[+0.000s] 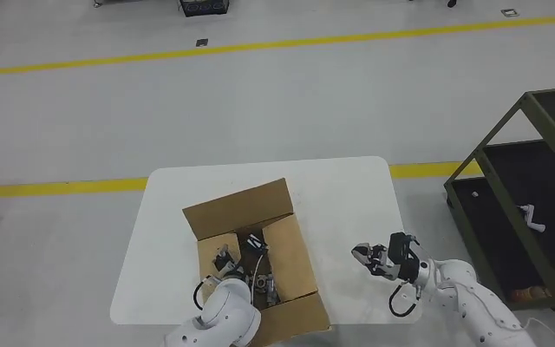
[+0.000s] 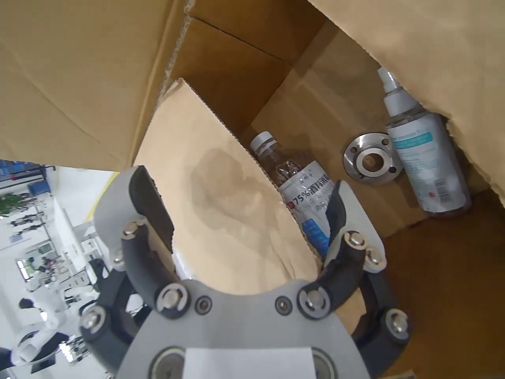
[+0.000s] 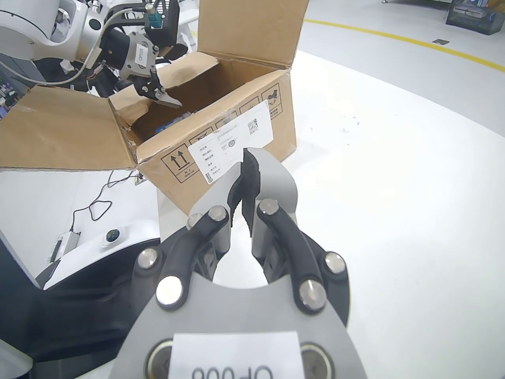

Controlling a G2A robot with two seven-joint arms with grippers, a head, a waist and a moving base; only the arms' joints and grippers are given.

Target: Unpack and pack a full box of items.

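An open cardboard box (image 1: 295, 260) stands on the white table (image 1: 347, 195). My left gripper (image 2: 238, 183) is open and straddles an inner flap (image 2: 221, 199) of the box, one finger outside and one inside. On the box floor lie a clear bottle (image 2: 294, 183) with a white cap, a metal flange (image 2: 371, 159) and a spray bottle (image 2: 424, 155). My right gripper (image 3: 246, 167) is shut with nothing in it, low over the bare table to the right of the box (image 3: 236, 100). From there the left gripper (image 3: 163, 96) shows at the box opening.
A dark green metal cart (image 1: 512, 186) stands on the floor right of the table. The box's tall rear flap (image 1: 236, 211) stands up toward the table's far side. The table's right half (image 3: 375, 167) is bare white surface.
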